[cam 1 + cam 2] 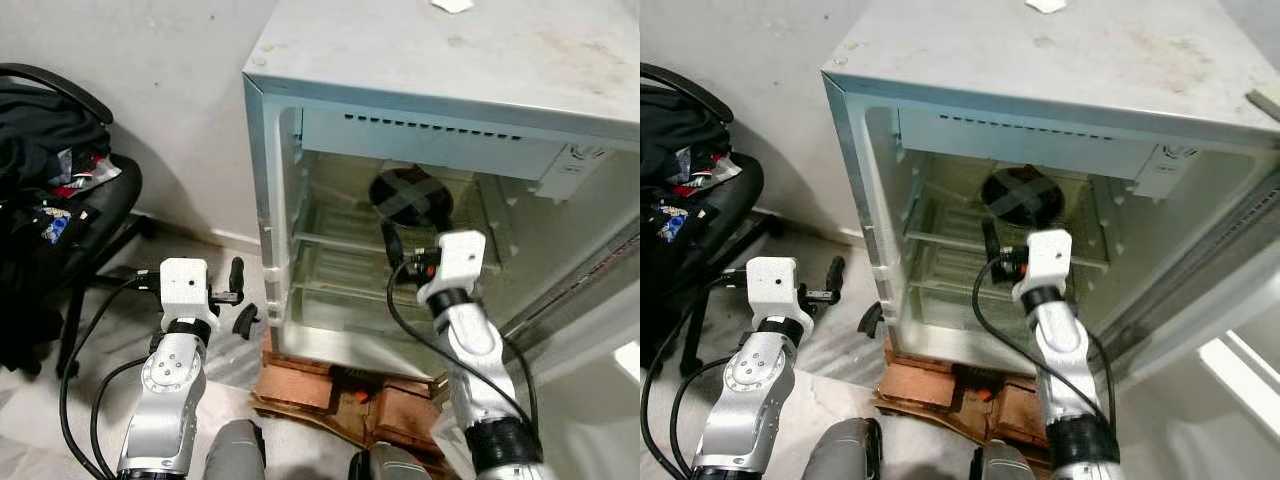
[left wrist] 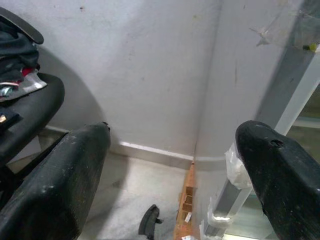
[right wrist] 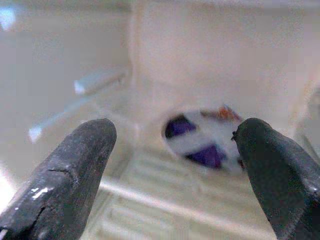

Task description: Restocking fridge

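The small silver fridge [image 1: 420, 60] stands open in front of me on bricks. On its upper wire shelf [image 1: 335, 240] lies a round dark item [image 1: 410, 197] with a purple and white pattern [image 3: 200, 137]. My right gripper [image 1: 398, 252] reaches into the fridge just in front of and below that item, its fingers [image 3: 75, 175] spread apart and holding nothing. My left gripper [image 1: 240, 296] hovers outside the fridge by its left front corner, above the floor, open and empty [image 2: 175, 175].
An office chair [image 1: 90, 210] piled with dark clothes stands at the left by the wall. Bricks and cardboard [image 1: 330, 390] lie under the fridge. The fridge door [image 1: 570, 300] swings out to the right. A white scrap [image 1: 452, 5] rests on the fridge top.
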Controlling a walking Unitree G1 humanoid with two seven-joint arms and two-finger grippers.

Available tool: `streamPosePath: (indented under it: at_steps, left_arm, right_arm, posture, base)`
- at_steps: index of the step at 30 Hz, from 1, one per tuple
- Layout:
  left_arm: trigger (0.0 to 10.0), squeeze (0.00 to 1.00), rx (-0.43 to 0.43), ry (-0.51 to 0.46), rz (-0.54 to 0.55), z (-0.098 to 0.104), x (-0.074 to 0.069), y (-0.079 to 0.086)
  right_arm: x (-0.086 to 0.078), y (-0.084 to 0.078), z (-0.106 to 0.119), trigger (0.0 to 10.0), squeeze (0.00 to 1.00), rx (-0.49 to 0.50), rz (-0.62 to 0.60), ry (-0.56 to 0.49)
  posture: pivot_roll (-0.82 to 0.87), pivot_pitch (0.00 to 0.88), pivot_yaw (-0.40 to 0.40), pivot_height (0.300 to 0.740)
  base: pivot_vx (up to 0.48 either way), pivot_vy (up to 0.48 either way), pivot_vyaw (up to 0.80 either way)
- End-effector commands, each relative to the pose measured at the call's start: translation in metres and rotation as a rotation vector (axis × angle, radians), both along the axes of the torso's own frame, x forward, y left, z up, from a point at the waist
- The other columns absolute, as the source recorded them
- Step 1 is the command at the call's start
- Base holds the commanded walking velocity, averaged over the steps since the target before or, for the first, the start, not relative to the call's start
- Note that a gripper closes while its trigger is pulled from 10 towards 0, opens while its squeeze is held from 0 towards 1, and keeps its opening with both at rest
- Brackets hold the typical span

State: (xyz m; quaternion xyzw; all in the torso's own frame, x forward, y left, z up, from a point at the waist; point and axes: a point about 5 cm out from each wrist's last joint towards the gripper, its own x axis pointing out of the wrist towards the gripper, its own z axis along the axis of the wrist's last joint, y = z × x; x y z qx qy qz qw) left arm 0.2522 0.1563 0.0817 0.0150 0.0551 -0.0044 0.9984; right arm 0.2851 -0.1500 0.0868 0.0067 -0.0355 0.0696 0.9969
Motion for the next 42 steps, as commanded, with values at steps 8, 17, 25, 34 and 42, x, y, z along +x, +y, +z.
streamPosePath:
  at_steps: [8,17,25,34,42]
  left_arm:
    - [10.0,0.00,0.004,-0.009,-0.008,-0.001,0.003,-0.002]
    - [10.0,0.00,-0.004,-0.005,-0.014,-0.002,0.004,-0.006]
    - [10.0,0.00,-0.009,-0.003,-0.007,-0.003,0.005,-0.007]
    - [10.0,0.00,-0.012,-0.002,-0.010,-0.004,0.005,-0.008]
    - [10.0,0.00,-0.016,-0.003,-0.018,-0.004,0.008,-0.011]
  right_arm:
    - [-0.014,-0.012,0.008,10.0,0.00,0.020,-0.048,0.025]
    - [-0.018,-0.015,0.008,10.0,0.00,0.020,-0.067,0.057]
    - [-0.013,-0.013,0.012,10.0,0.00,0.022,-0.059,0.067]
    - [-0.015,-0.021,0.013,10.0,0.00,0.043,-0.092,0.085]
    - [-0.015,-0.023,0.010,10.0,0.00,0.023,-0.114,0.103]
  posture:
    - [0.05,0.058,-0.032,0.740]
    - [0.03,0.085,-0.019,0.740]
    - [0.02,0.097,-0.023,0.740]
    - [0.02,0.100,-0.027,0.740]
    - [0.01,0.104,-0.031,0.740]
  base:
    - [-0.263,0.000,0.00]
    - [-0.271,0.000,0.00]
    - [-0.273,0.000,0.00]
    - [-0.273,0.000,0.00]
    - [-0.341,0.000,0.00]
